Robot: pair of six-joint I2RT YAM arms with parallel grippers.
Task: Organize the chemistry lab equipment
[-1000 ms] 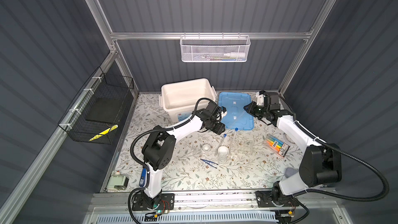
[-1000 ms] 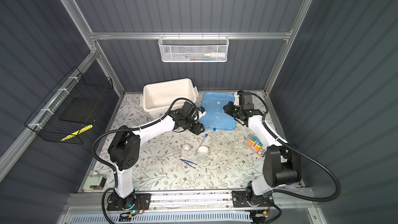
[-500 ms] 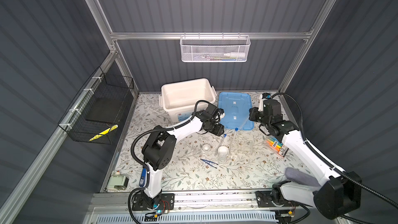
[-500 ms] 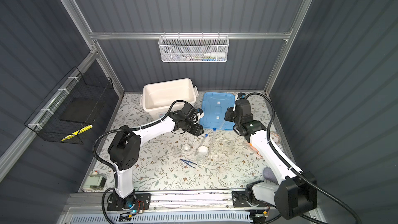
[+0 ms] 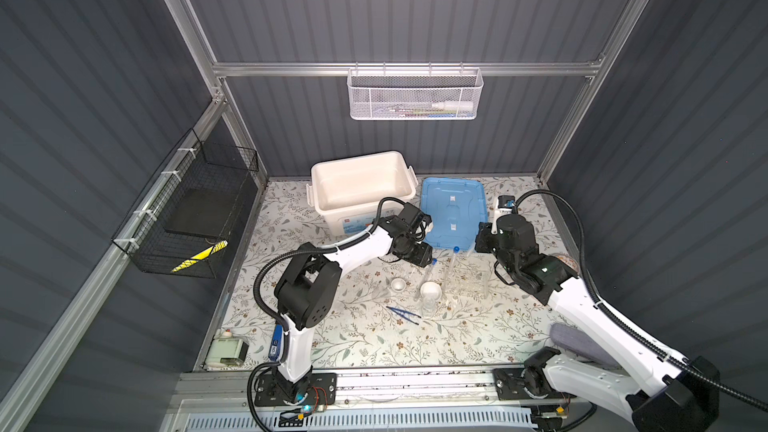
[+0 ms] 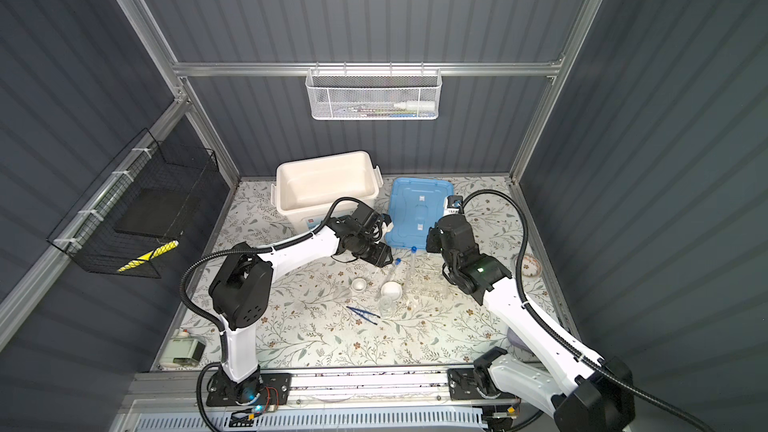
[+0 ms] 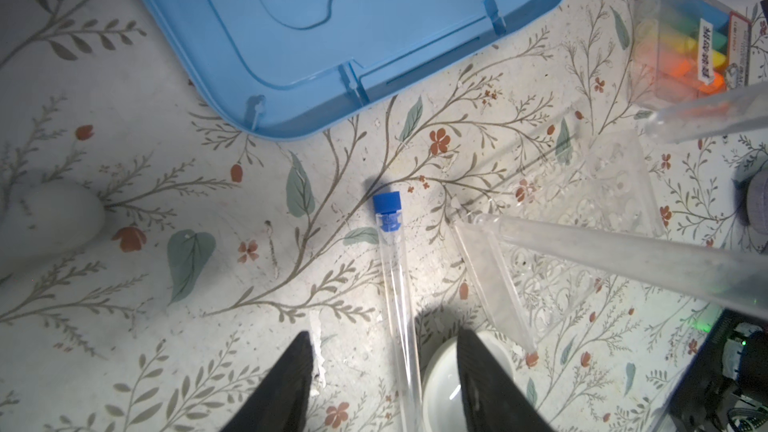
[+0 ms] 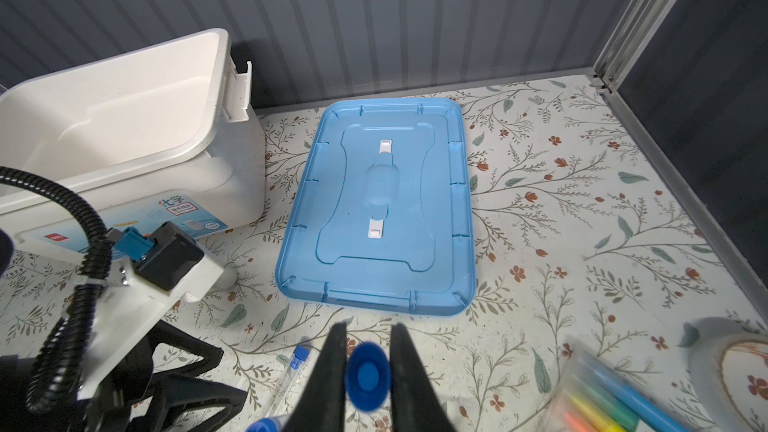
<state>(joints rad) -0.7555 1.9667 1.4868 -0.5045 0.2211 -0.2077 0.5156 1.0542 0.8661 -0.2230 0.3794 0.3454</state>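
Observation:
My right gripper (image 8: 369, 326) is shut on a blue-capped test tube (image 8: 368, 371), held upright with its cap toward the wrist camera. It hangs over the clear rack (image 5: 467, 282). In the top left view that tube's lower part shows below the gripper. A second tube (image 5: 455, 259) stands in the rack's left end. A third tube (image 7: 392, 268) lies flat between the fingers of my open left gripper (image 7: 384, 332), untouched. Two white dishes (image 5: 398, 284) (image 5: 431, 290), the small clear flask (image 5: 428, 310) and the blue tweezers (image 5: 403, 312) lie in front. The white rod (image 7: 45, 218) lies nearby.
The open white bin (image 5: 365, 211) stands at the back with its blue lid (image 5: 453, 209) flat beside it. A highlighter pack (image 8: 602, 403) and a tape roll (image 6: 528, 265) sit under and right of my right arm. Wire baskets hang on the left and back walls.
My right arm has swung from above the blue lid forward and a little up, to high over the rack, carrying its tube. My left gripper has edged slightly forward over the lying tube.

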